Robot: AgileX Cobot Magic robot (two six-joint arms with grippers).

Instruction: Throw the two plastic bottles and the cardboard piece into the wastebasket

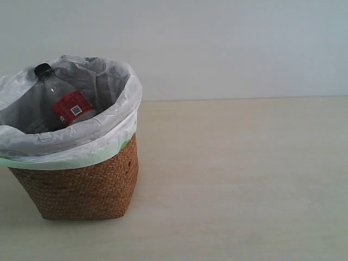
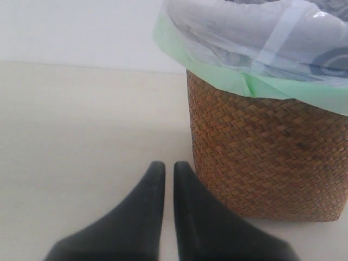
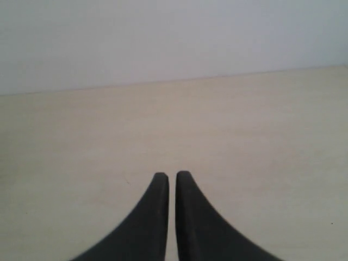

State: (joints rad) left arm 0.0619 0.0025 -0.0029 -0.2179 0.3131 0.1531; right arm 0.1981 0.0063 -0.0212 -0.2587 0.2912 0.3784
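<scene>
In the exterior view the wastebasket (image 1: 81,190) stands at the left of the table (image 1: 244,179), a brown woven tub lined with a translucent white bag (image 1: 81,147) folded over its rim. The red-labelled bottle (image 1: 68,106) leans inside it, black cap (image 1: 44,70) uppermost. It is clear and looks empty, so probably light, smooth and easily dented; the labelled waist would likely give the surest hold (the neck is narrower and slicker). The green-capped bottle and the cardboard piece show nowhere, perhaps hidden lower in the bag. In the left wrist view the left gripper (image 2: 169,166) sits well short of the basket's woven wall, fingers pressed nearly together on nothing. In the right wrist view the right gripper (image 3: 172,176) is likewise clenched and empty, over bare tabletop.
</scene>
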